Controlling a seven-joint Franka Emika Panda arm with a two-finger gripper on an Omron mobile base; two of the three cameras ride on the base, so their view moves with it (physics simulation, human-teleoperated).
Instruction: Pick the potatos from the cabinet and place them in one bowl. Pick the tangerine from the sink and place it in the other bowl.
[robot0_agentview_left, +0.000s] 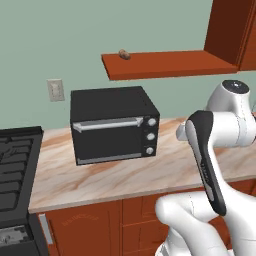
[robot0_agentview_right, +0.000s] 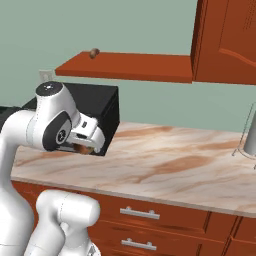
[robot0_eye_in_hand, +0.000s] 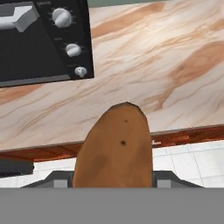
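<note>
In the hand view a brown potato is held right in front of the camera, with my gripper shut on it above the counter's front edge. In the right base view the gripper hangs beside the black oven, and the potato peeks out under it. A second potato lies on the open wooden shelf of the reddish-brown cabinet. The bowls, the sink and the tangerine are out of view.
A black toaster oven stands on the marbled counter under the shelf. A black stove sits at the left. A silver object stands at the counter's far right. Drawers with metal handles are below.
</note>
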